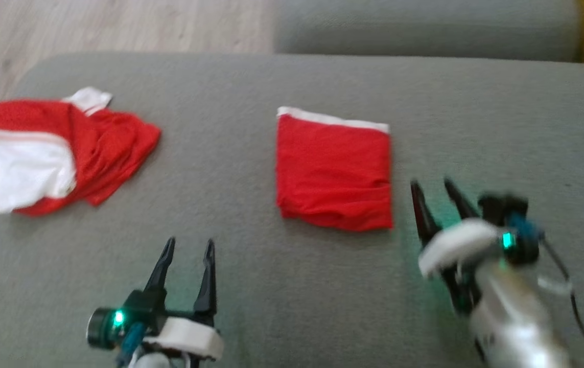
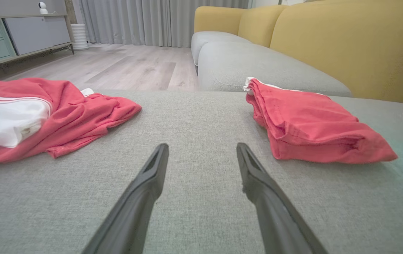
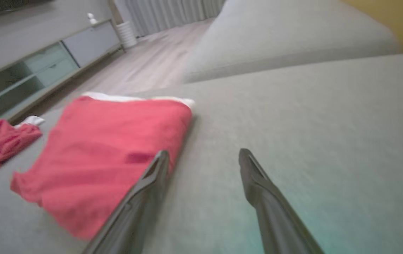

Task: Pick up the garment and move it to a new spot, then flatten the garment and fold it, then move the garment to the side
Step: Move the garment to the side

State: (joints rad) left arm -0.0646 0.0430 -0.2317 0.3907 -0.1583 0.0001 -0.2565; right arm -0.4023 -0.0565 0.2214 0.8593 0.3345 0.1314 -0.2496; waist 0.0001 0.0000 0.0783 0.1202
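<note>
A red garment (image 1: 333, 171) with a white trimmed far edge lies folded into a neat square in the middle of the grey cushion (image 1: 292, 286). It also shows in the left wrist view (image 2: 307, 123) and the right wrist view (image 3: 106, 155). My right gripper (image 1: 432, 185) stands open just right of its near right corner, not touching it. My left gripper (image 1: 189, 244) is open over bare cushion nearer me, left of the folded garment, with nothing between its fingers.
A second red and white garment (image 1: 62, 153) lies crumpled at the cushion's left end. Beyond the cushion are a grey sofa seat (image 1: 424, 28) with yellow backrest (image 2: 346, 38), wooden floor (image 2: 123, 67) and a low cabinet (image 2: 18, 35).
</note>
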